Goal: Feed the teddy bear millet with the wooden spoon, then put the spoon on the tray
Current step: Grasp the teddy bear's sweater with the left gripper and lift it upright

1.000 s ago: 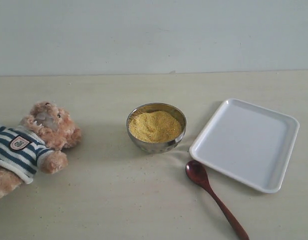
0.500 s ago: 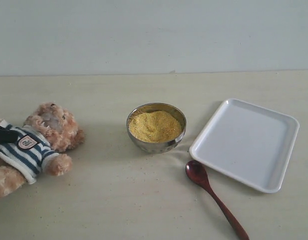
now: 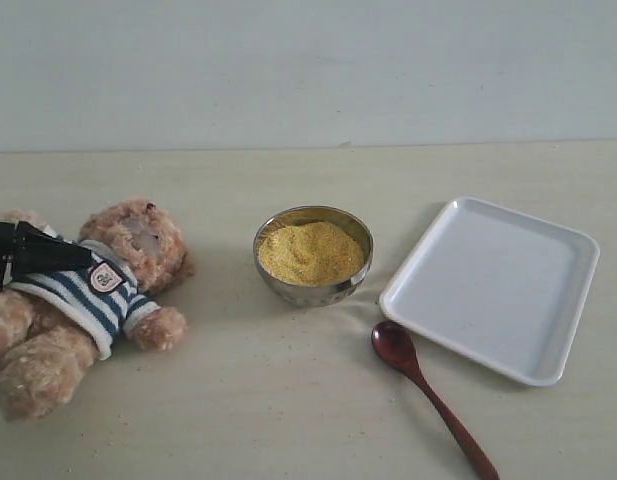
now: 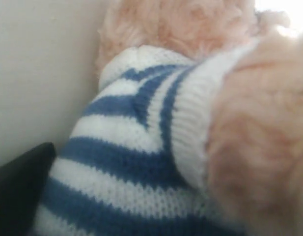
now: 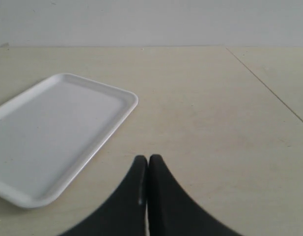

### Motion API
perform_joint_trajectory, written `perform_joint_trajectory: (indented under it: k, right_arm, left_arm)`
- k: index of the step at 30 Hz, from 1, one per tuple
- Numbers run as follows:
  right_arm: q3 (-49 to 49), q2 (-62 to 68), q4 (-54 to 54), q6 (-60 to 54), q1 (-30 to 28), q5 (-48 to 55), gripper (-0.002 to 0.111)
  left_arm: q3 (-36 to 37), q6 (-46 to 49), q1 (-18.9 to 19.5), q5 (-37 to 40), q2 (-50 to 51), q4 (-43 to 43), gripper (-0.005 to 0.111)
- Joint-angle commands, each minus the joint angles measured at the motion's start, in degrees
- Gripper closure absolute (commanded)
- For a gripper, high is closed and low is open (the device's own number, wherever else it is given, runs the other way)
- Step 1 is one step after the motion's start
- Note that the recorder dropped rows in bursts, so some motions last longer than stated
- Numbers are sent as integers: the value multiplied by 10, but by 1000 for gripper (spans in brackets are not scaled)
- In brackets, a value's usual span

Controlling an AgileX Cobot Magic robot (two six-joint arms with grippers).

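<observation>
The teddy bear [image 3: 138, 240] lies on its back at the left of the table, its striped shirt [image 4: 141, 147] filling the left wrist view. My left gripper [image 3: 80, 258] reaches in from the left edge and is still wide open at the shirt at the bear's chest; one black finger [image 4: 18, 187] shows beside the fabric. The millet [image 3: 310, 252] fills the steel bowl [image 3: 328, 292] at mid-table. Beside the tray's [image 3: 493, 285] near-left edge lies the wooden spoon [image 3: 418, 380], bowl end toward the steel bowl. My right gripper [image 5: 148, 160] is shut and empty, hovering to the right of the tray [image 5: 48, 132]; the exterior view does not show it.
A pale wall runs along the back of the light wooden table. A seam [image 5: 269, 88] in the tabletop runs past the right gripper. Bare table lies between the bear and the steel bowl.
The bear has moved to the right and turned, pushed by my left gripper, which has come further into view from the left edge. Bowl, spoon and tray have not moved.
</observation>
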Motion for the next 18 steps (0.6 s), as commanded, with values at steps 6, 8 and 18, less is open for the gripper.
perform_joint_trajectory:
  k: [6, 8, 18]
  right_arm:
    - [0, -3, -3, -2, -3, -7, 108]
    - [0, -3, -3, -2, -3, -7, 108]
    - [0, -3, -3, -2, -3, -16, 108]
  left_arm:
    - [4, 4, -6, -41, 21, 19, 100]
    - [4, -1, -6, -21, 21, 7, 102]
    - [7, -9, 2, 55, -73, -57, 102]
